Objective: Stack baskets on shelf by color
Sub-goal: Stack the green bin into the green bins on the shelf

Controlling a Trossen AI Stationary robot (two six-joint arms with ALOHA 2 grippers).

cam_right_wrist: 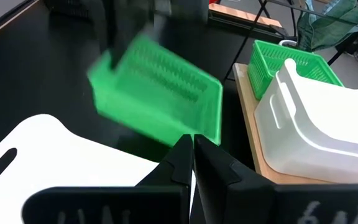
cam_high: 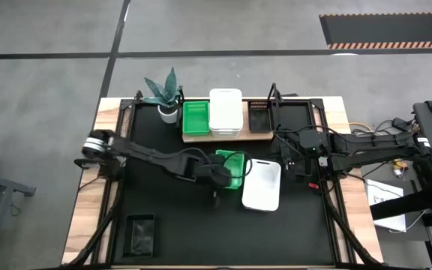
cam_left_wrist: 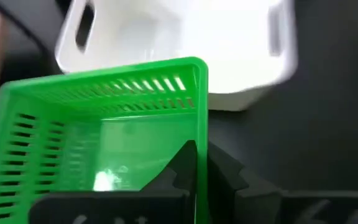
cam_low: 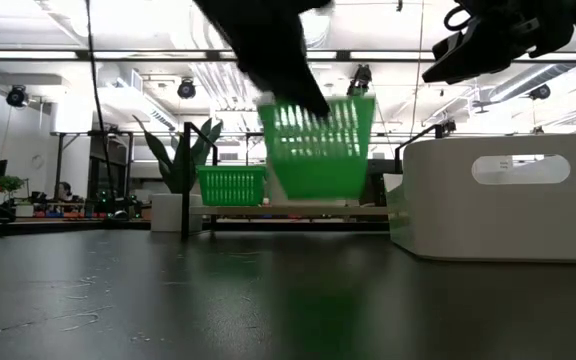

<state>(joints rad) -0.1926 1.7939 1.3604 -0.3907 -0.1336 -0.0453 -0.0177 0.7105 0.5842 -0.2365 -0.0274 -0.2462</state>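
Hanging tilted above the black desk point(cam_high: 163, 202), the loose green basket point(cam_high: 232, 168) is pinched by its rim in your left claw point(cam_high: 222, 177), whose fingers point(cam_left_wrist: 188, 165) are closed on one wall. From table height you see it lifted clear of the surface, its slotted side facing the camera. It sits near the middle of the desk, just beside a white basket point(cam_high: 262, 185) that rests on the desk to its right; from above the two look close enough to touch, though you cannot tell whether they do.

Further back, the shelf point(cam_high: 201, 136) lies along the far edge of the desk and carries three stacks side by side: a second green basket point(cam_high: 195, 118) at the left end, another white one point(cam_high: 225, 111) in the middle, and a small black basket point(cam_high: 259, 118) at the right end. A potted plant point(cam_high: 166, 94) stands just left of the shelf.

Your right claw point(cam_high: 295, 161) hovers near the desk's right side, just beyond the white basket on the desk, with its fingers point(cam_right_wrist: 182, 158) pressed together and nothing between them. One more dark tray point(cam_high: 140, 232) lies near the front left corner of the desk, well apart from everything else.
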